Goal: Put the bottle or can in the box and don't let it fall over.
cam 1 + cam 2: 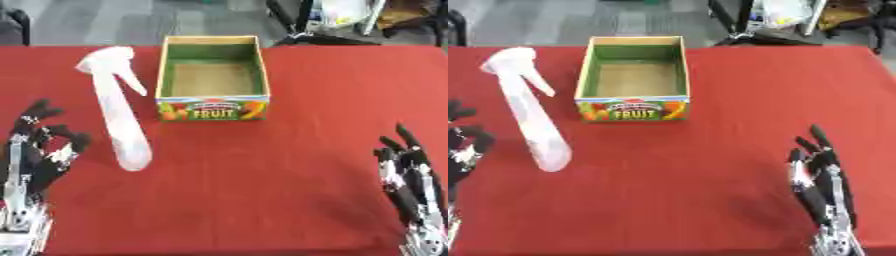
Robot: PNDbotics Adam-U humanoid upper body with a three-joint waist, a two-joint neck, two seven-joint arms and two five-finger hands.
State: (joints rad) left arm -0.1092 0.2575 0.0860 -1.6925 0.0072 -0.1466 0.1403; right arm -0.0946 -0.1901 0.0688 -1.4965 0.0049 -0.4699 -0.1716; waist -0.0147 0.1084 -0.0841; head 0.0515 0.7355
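- Item 1, spray bottle (118,112): white, pale and slightly translucent-looking. You see it lying on its side on the bench, not upright. Its trigger head (105,62) points to the far side, with a thin trigger or nozzle piece slanting off toward the box. The long body widens toward you and ends in a rounded base at the near end. No label or print can be made out on it.
- Item 2, box (211,107): open-topped cardboard carton, green inside walls, tan floor, nothing inside it. The near face carries a colourful panel with the word "FRUIT". It stands upright at the far middle of the bench, just to the right of the bottle's head and apart from it.
- Item 3, bench (262,190): covered in red cloth, carrying both items.
- Item 4, your left hand (39,145): black with silver parts, at the lower left corner, fingers up and loosely curved, holding nothing. It sits near the bottle's base without touching it.
- Item 5, your right hand (820,175): at the lower right corner, fingers straight and spread apart, pointing away from you, holding nothing, well apart from bottle and box.
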